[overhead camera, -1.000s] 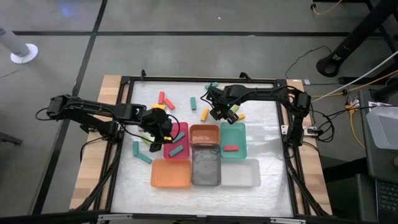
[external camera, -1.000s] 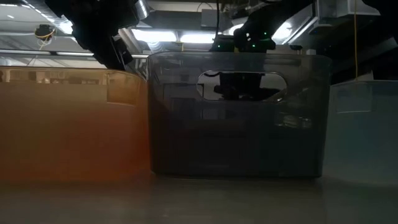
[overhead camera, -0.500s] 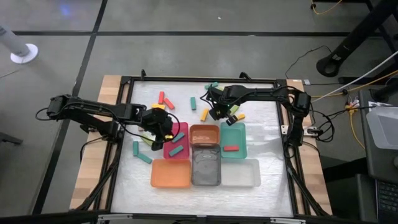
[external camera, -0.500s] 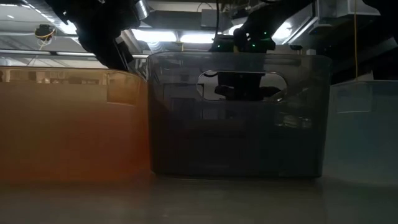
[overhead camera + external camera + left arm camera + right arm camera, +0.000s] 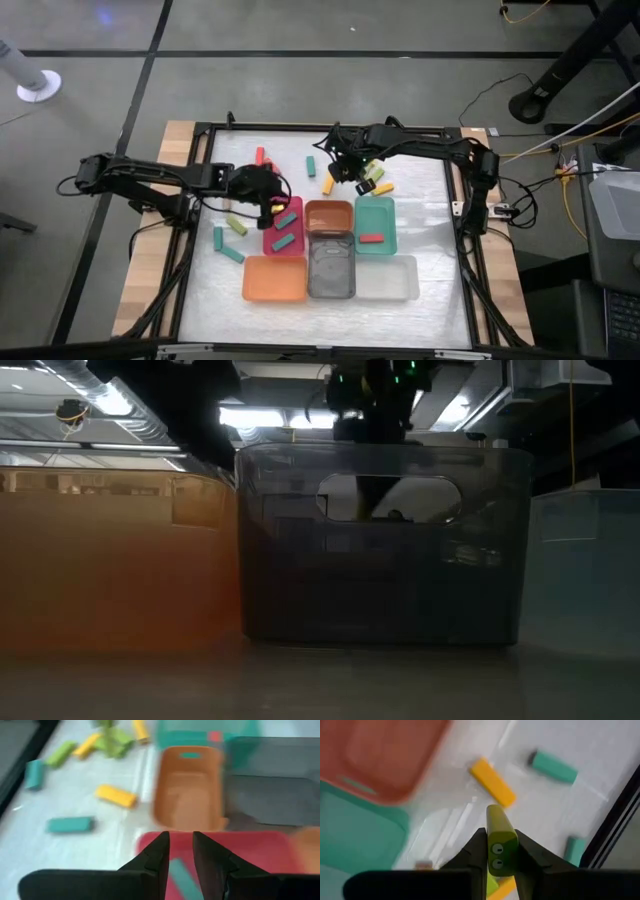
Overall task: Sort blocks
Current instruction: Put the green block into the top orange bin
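Observation:
Blocks lie scattered on the far half of the white table: red (image 5: pixel 260 155), green (image 5: pixel 310 163), yellow (image 5: pixel 328 184), and lime (image 5: pixel 236 222) and teal (image 5: pixel 232 254) at the left. My right gripper (image 5: pixel 346 170) hangs above the far middle, shut on a lime green block (image 5: pixel 499 822). My left gripper (image 5: pixel 266 196) hovers by the far edge of the red tray (image 5: pixel 268 238), partly open with nothing between its fingers (image 5: pixel 160 852). Teal blocks (image 5: pixel 284 240) lie flat in the red tray. A red block (image 5: pixel 371 238) lies in the teal tray (image 5: pixel 376 212). My right gripper pinches the lime green block by its two long sides (image 5: pixel 492 845), near one end, between its two fingers. The block lies along the fingers, and its free end (image 5: pixel 496 812) sticks out past their tips. It hangs clear of the table.
Six trays stand in two rows near the middle: red, brown (image 5: pixel 329 215) and teal behind; orange (image 5: pixel 274 278), grey (image 5: pixel 331 270) and clear (image 5: pixel 387 278) in front. More blocks (image 5: pixel 380 180) lie right of my right gripper. A black frame (image 5: pixel 200 200) rims the table.
My right gripper has shut on the lime green block, lifted it off the table and carried it a little toward the far left. My left gripper has drawn back a little from the red tray toward the far edge.

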